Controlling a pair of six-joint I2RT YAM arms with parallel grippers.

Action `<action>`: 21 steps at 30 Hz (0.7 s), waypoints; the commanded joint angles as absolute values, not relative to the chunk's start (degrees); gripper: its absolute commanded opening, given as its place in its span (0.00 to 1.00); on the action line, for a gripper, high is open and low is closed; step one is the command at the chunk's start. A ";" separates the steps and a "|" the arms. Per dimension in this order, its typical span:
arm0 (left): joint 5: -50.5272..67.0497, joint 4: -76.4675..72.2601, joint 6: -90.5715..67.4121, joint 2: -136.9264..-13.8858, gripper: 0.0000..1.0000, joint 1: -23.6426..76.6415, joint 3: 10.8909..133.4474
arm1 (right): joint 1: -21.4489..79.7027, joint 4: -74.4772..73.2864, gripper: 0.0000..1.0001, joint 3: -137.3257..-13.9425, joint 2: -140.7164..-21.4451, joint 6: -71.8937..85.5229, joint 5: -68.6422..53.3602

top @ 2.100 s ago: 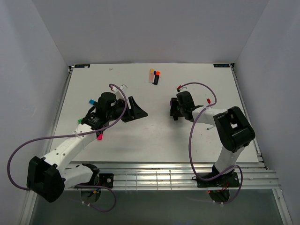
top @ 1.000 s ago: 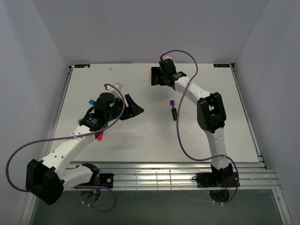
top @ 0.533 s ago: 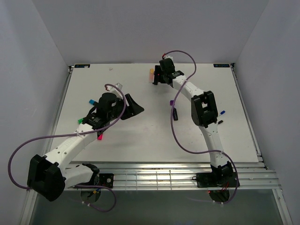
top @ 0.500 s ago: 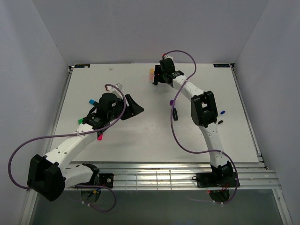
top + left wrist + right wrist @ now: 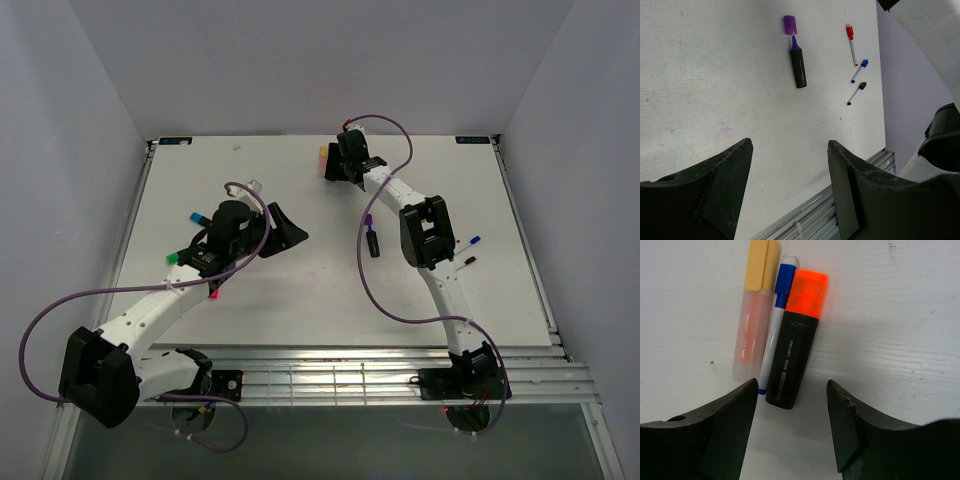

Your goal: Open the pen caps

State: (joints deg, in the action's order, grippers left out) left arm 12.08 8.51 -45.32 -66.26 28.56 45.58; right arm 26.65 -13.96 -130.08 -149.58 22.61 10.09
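Observation:
My right gripper (image 5: 791,384) stands open just above the table at the far middle, nothing between its fingers. Just beyond its tips lies a black marker (image 5: 792,360) with an orange cap (image 5: 809,290) on it. Beside that lie a thin white pen with a blue cap (image 5: 785,280) and a pale orange highlighter with a yellow cap (image 5: 761,265). From above, this gripper (image 5: 333,165) covers most of them. My left gripper (image 5: 790,145) hangs open and empty over the table's middle left (image 5: 285,228). A purple cap (image 5: 789,24) lies off its black marker (image 5: 798,67).
Thin pens with a red cap (image 5: 850,32), a blue cap (image 5: 864,63) and a black cap (image 5: 862,85) lie right of the purple marker. Teal (image 5: 195,215), green (image 5: 172,257) and magenta (image 5: 212,292) pieces lie by my left arm. A metal rail (image 5: 350,365) runs along the near edge.
My right arm swung from the table's middle out to the far markers, leaving the purple marker and its loose cap behind. Its jaws have widened somewhat. The left arm has barely moved.

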 commanded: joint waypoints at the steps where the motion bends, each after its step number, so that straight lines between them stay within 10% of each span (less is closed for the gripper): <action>1: 12.83 7.38 -45.44 -65.21 0.72 28.39 45.18 | 26.81 -11.51 0.63 -133.24 -150.29 23.91 9.76; 21: 13.54 5.80 -45.88 -64.60 0.72 28.39 43.59 | 27.25 -17.23 0.48 -135.70 -153.81 23.20 12.57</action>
State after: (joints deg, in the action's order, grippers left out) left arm 12.86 7.20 -45.74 -66.22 28.56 44.25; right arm 26.96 -13.80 -134.17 -152.64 23.59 10.79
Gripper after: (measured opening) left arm 0.718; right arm 0.487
